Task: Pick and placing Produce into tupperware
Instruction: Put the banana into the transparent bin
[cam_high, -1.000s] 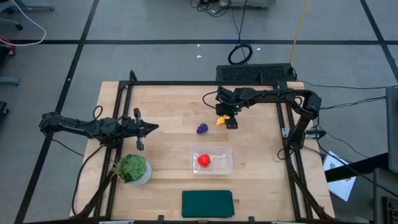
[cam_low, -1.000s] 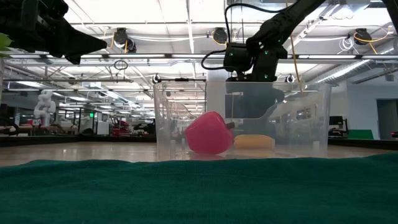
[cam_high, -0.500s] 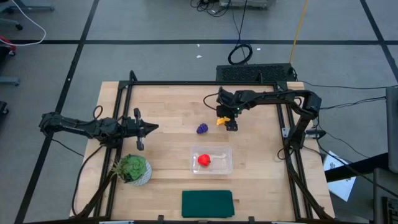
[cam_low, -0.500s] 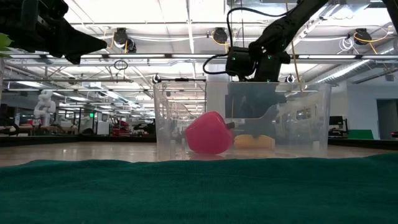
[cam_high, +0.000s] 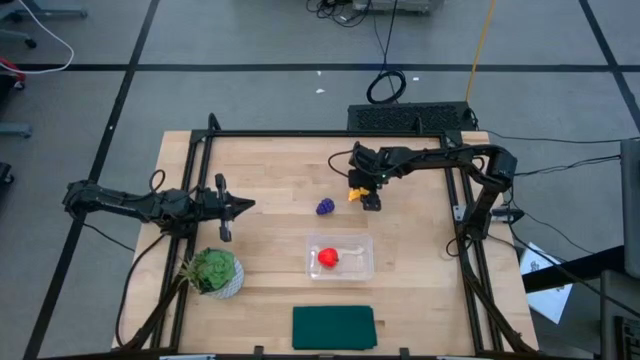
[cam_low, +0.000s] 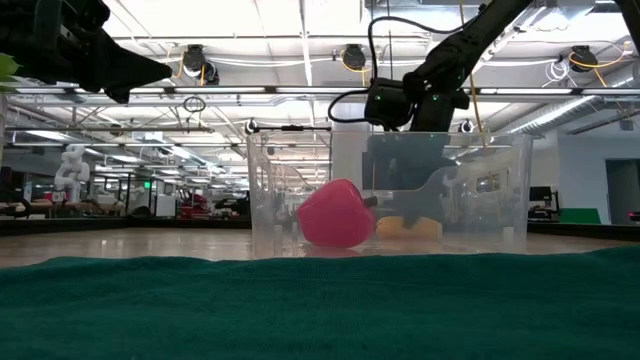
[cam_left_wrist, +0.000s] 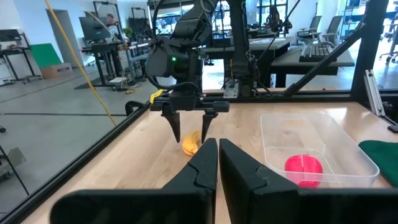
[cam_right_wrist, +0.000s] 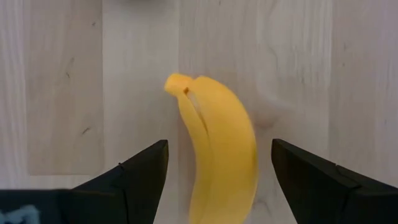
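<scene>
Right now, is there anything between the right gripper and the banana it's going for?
Nothing visible. The right gripper hangs open directly over the banana, which lies on bare table between its fingers. The left gripper waits shut, well off to the side.

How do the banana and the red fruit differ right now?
The banana is yellow, long and curved; the red fruit is round. The red fruit already sits inside the tupperware; the banana lies on the bare table. The open right gripper hangs over the banana, while no gripper is near the red fruit. Neither is gripped.
</scene>
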